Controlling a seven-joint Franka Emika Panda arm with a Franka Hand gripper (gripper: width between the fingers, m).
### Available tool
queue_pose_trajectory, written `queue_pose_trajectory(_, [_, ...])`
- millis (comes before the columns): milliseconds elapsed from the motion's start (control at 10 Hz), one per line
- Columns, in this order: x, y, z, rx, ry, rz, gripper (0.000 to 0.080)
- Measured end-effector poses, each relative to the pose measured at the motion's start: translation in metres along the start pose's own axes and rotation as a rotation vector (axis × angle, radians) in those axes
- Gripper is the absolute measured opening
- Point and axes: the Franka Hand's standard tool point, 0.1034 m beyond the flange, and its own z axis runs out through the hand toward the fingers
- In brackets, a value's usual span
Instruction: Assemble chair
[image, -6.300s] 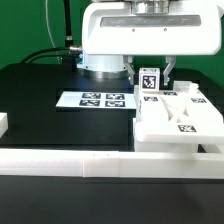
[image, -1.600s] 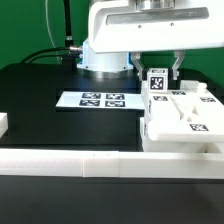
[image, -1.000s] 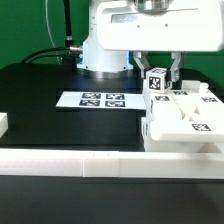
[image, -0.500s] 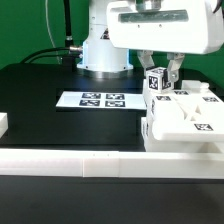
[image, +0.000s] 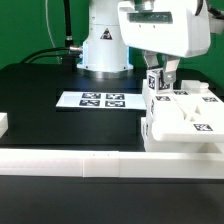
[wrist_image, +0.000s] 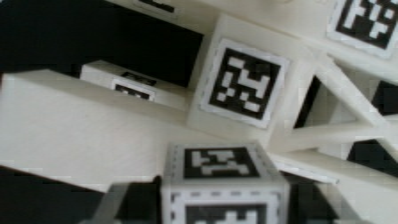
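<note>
Over the last half second the arm's white head has turned nearly in place and the wrist has turned with it. The chair (image: 186, 120) has kept its place just beside the marker board (image: 100, 100), off that board's exterior-view-right end. The gripper (image: 158, 76) sits over the upright tagged post (image: 153, 90) at the chair's corner nearest the marker board, with its jaws close on either side. You cannot tell from these views whether they pinch the post or have gone slack. You appear to be seating the post into the chair. Keep the wrist square above it, avoid side push, and lift away only once the jaws plainly clear its faces.
</note>
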Motion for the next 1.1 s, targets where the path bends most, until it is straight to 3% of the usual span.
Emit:
queue_pose_trajectory(200, [-0.0007, -0.0003, -0.0002, -0.007, -0.002, -0.065, 0.0576])
queue_pose_trajectory(300, [-0.0016, -0.0005, 0.0, -0.008, -0.001, -0.137, 0.0635])
queue_pose_trajectory(500, [-0.0011, -0.0001, 0.0004, -0.008, -0.002, -0.289, 0.0647])
queue_pose_trajectory(600, [-0.0012, 0.001, 0.0004, -0.022, 0.001, -0.381, 0.0647])
queue_pose_trajectory(700, [-0.0008, 0.0016, -0.0016, -0.062, 0.011, -0.551, 0.0649])
queue_pose_trajectory(800, [0.0008, -0.0009, -0.003, -0.076, 0.021, -0.678, 0.0649])
queue_pose_trajectory(1100, [0.0019, -0.0045, -0.0039, -0.089, 0.019, -0.959, 0.0649])
